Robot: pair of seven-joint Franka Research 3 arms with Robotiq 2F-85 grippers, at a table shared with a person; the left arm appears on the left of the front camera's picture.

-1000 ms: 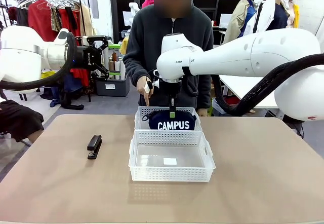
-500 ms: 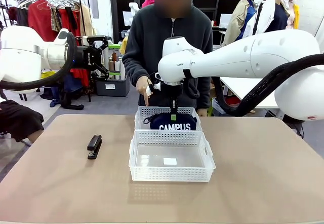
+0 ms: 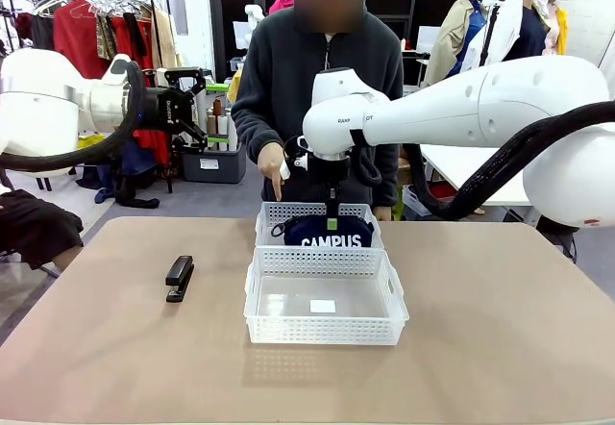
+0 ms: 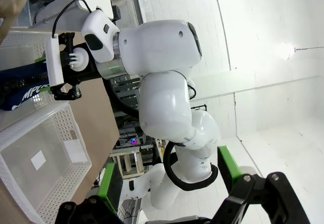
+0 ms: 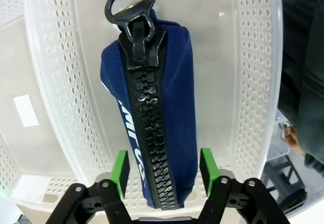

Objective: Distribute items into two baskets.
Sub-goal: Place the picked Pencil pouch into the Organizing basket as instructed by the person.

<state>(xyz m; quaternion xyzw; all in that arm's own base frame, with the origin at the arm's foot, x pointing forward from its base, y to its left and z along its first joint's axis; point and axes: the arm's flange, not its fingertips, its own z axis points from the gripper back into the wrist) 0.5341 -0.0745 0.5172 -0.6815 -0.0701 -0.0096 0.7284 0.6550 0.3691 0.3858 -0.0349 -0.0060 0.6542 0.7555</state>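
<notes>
A second ago the blue pouch [image 3: 332, 233] stuck up higher, pinched at the top by the right gripper [image 3: 331, 212]. Now the pouch has gone down into the far basket [image 3: 274, 212]. It rests there on its long edge, zip side up, and its white letters show over the basket wall. The gripper has let go. In the right wrist view its fingers [image 5: 120, 169] are apart, one on each side of the pouch [image 5: 152, 112], and they do not squeeze it. The zip ring points to the left end of the basket [image 5: 253, 82].

The right arm [image 3: 461, 108] comes in from the right and reaches across the middle. Its gripper points straight down over the far basket.

The left arm [image 3: 58, 108] is lifted up at the left side, well away from the baskets. The left gripper [image 3: 197, 108] points sideways, high above the table [image 3: 500, 329]. In the left wrist view its fingers [image 4: 228, 168] are wide apart with nothing between them.

The near basket [image 3: 322, 334] touches the far one and holds neither item. The black stapler [image 3: 179, 277] lies flat on the table, to the left of the near basket and apart from it.

The person's hand [image 3: 272, 165] hangs just behind the far basket, with a finger pointing down.
</notes>
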